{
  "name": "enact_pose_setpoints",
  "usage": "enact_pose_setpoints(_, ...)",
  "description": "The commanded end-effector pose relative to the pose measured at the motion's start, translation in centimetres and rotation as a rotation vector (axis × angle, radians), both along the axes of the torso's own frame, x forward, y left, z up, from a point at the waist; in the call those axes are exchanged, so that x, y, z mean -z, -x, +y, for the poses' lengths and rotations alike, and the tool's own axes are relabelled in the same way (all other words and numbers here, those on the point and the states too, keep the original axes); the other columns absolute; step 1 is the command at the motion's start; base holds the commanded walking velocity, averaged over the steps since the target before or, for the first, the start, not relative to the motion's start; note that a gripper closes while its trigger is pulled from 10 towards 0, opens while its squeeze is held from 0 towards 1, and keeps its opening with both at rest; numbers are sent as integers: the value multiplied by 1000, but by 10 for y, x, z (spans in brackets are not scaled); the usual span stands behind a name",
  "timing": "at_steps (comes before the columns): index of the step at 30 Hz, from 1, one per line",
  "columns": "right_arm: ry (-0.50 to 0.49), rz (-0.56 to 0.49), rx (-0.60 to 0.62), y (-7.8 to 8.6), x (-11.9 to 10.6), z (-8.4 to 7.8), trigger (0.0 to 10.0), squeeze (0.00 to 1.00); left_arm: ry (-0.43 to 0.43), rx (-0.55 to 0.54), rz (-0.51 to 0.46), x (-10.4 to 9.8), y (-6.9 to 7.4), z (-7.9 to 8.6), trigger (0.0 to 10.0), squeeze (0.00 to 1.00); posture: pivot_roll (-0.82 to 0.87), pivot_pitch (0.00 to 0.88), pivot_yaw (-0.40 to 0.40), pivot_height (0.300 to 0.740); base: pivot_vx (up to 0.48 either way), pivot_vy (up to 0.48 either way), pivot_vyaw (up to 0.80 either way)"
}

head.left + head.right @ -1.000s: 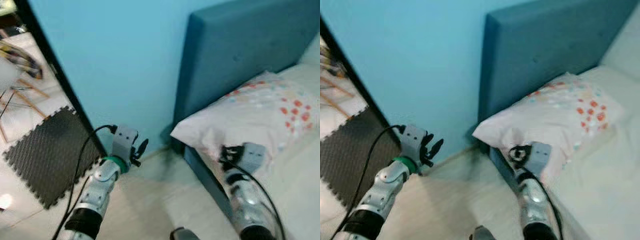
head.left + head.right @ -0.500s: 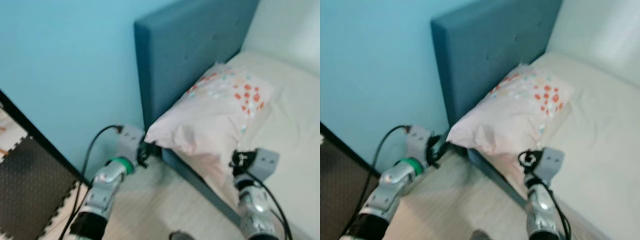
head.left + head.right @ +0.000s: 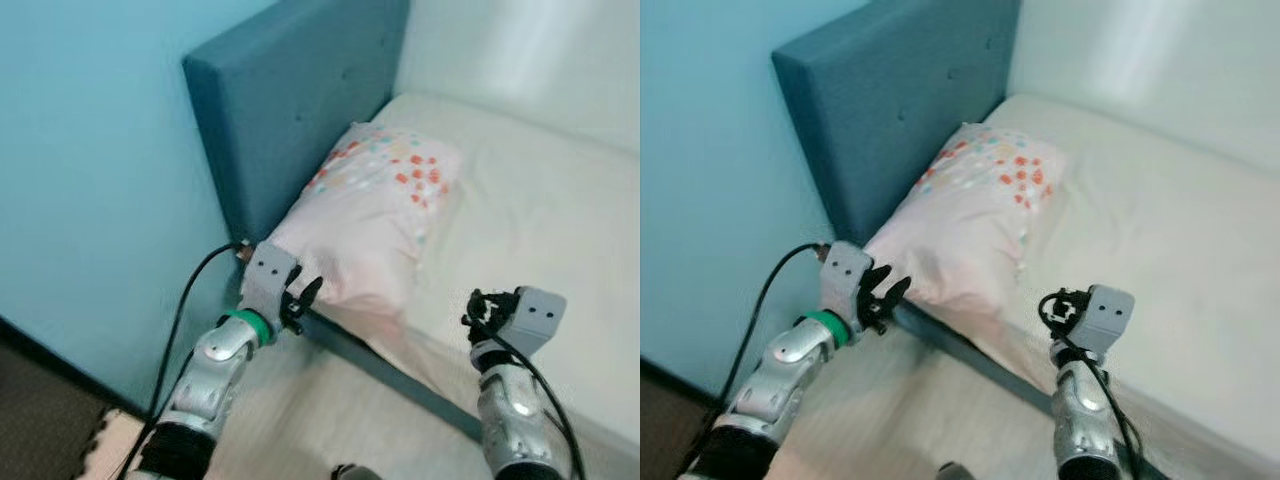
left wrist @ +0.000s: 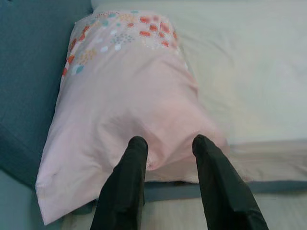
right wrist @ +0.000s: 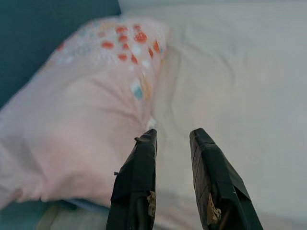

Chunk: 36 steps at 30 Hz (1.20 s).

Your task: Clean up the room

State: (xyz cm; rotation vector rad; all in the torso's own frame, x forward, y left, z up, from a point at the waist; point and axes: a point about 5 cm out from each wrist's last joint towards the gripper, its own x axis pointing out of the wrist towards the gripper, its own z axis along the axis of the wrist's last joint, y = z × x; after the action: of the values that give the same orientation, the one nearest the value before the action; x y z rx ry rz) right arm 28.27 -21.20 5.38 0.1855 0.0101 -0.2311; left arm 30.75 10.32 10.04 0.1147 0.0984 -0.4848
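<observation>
The camera has swung from the wall to the bed — pillow overhanging its near edge. Left tool and right tool, both part-open and empty, now flank it; no grasp has begun yet.

A light blue wall stands behind a dark blue padded headboard. The bed's white mattress rests on a dark blue frame. Pale wood floor lies beside it.
</observation>
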Motion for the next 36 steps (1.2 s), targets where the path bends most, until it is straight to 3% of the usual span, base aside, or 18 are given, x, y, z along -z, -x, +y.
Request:
enact_pose_setpoints(1, 5, 34, 7, 4, 6, -2, 10000, 0, 0, 4, 26, 5, 2, -1, 10000, 0, -140, 36, 92, 740, 0, 0, -800)
enact_pose_setpoints(24, -8, 34, 16, 3, 5, -2, 10000, 0, 25, 16, 13, -3, 1, -7, 10000, 0, -142, 39, 90, 740, 0, 0, -800)
enact_pose_setpoints(33, -13, 32, 8, 3, 5, 2, 10000, 0, 34, 31, -1, -5, 2, -10, 10000, 0, -142, 41, 94, 740, 403, 0, -796)
enact_pose_setpoints(36, -5, 27, -7, 2, 4, 4, 10000, 0, 34, 33, -1, -5, 2, -11, 10000, 0, -142, 40, 94, 740, 477, 0, 0)
